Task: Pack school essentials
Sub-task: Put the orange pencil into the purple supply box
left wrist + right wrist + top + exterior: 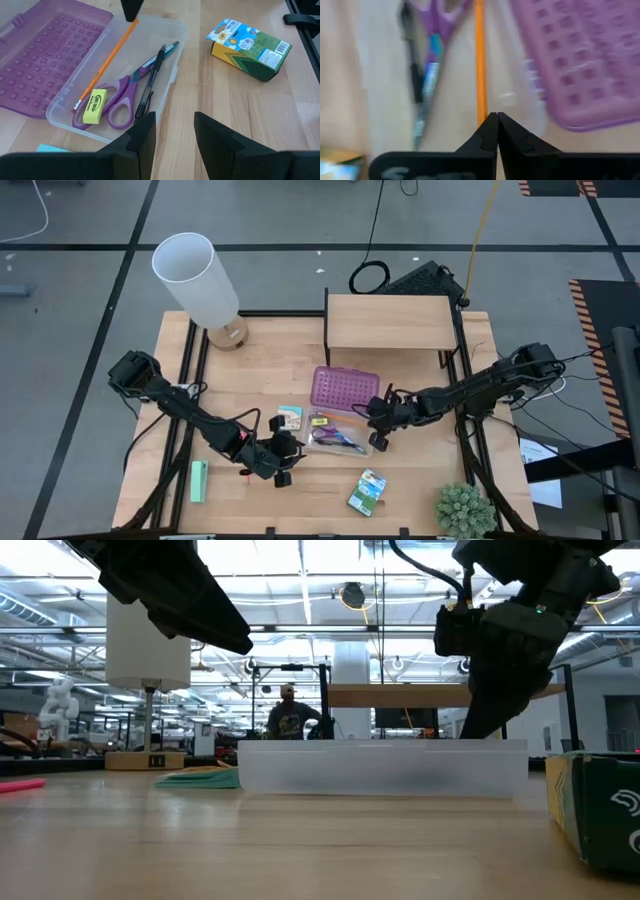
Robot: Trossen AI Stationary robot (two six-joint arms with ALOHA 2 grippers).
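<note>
Orange is the colour to follow: the orange pencil (107, 57) slants into the clear plastic case (165, 30), one end down by the yellow eraser (94, 105), the other near the tips of the right gripper (497, 125), whose fingers are closed on nothing at the case's far edge. Beside it in the case lie the purple-handled scissors (117, 97) and a black pen (148, 90); the purple lid (345, 387) is folded open flat on the table behind. To finish this placement well, I would keep the fingers shut and lift straight up, so the pencil neither rolls nor springs over the wall. The left gripper (172, 132) hangs just beside the case's near side with fingers apart and nothing between them. The green-yellow crayon box (367, 491) lies on the table near the front edge, apart from the case, not yet packed; a small colourful pack (289, 418) sits just left of the case and a mint-green block (198, 481) farther left. From the low view the case's contents are lost behind its frosted wall, and a red pencil cannot be made out with any certainty.
</note>
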